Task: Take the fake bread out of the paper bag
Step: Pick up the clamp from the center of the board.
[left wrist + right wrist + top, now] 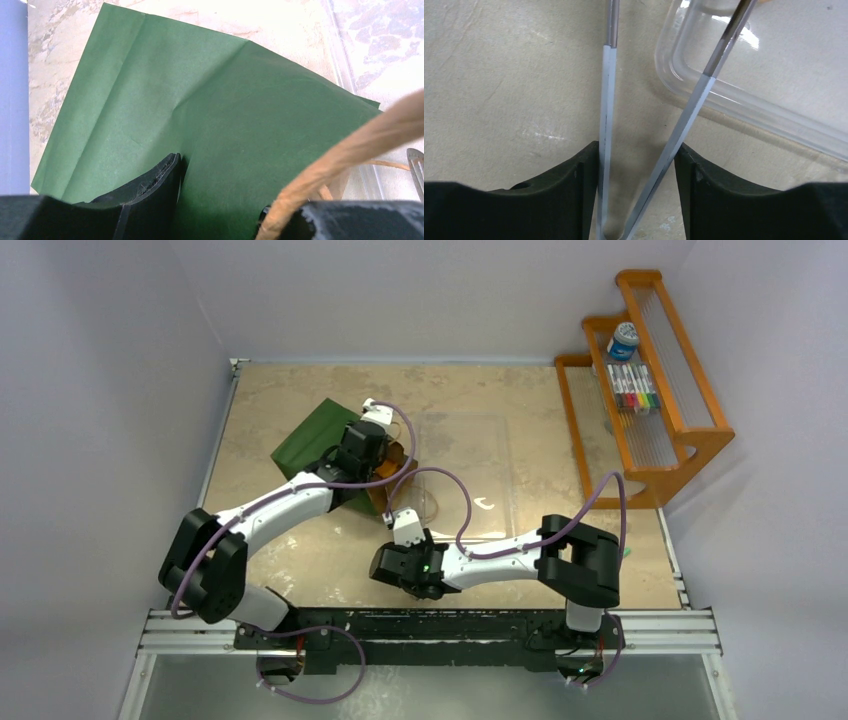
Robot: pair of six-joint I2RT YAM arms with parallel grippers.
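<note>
The dark green paper bag [320,435] lies flat at the back left of the table, its brown mouth facing the clear tray. It fills the left wrist view [200,100], with a tan string handle [360,135] arching over one finger. My left gripper [368,462] sits on the bag near its mouth, fingers open over the green paper [220,200]. My right gripper [392,540] is just in front of the mouth, shut on the metal tongs [606,100], whose arms spread toward the bag. No fake bread shows in any view.
A clear plastic tray [505,475] lies right of the bag; its corner shows in the right wrist view [734,102]. An orange wooden rack [650,390] with markers and a small jar stands at the back right. A tong tip [417,167] shows by the tray.
</note>
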